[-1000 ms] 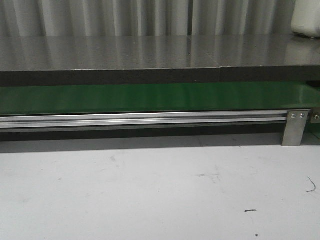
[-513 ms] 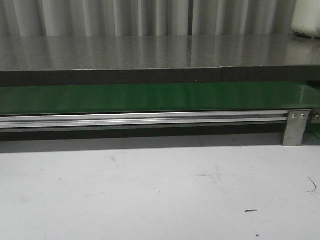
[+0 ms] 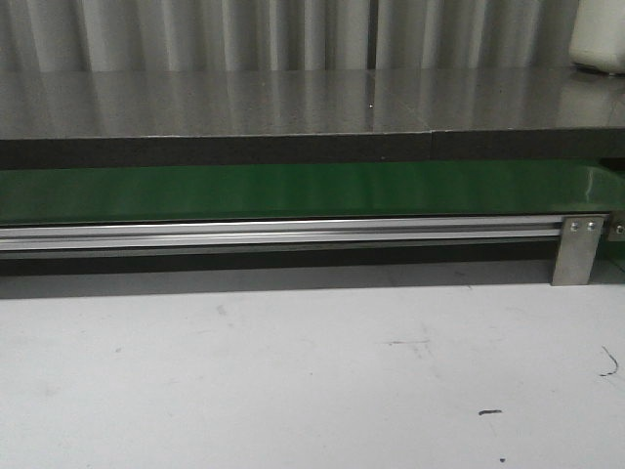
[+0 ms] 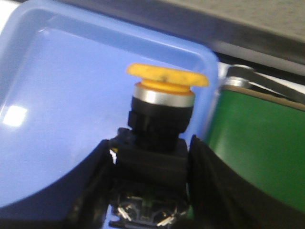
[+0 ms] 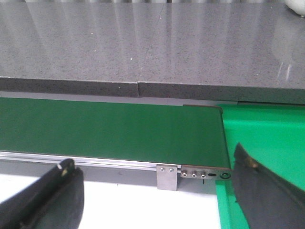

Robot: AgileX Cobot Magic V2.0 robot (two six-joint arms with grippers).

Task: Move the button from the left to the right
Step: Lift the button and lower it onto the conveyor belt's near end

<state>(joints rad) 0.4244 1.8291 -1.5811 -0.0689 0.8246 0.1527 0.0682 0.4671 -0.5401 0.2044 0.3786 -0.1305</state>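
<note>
Jaws of the left gripper pinch the button over a blue tray; right gripper jaws are spread wide.

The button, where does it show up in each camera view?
Front view: not in it.
Left wrist view: the button at centre, held by the left tool over a blue tray.
Right wrist view: not in it.
Shared landmark: the green belt.
</note>
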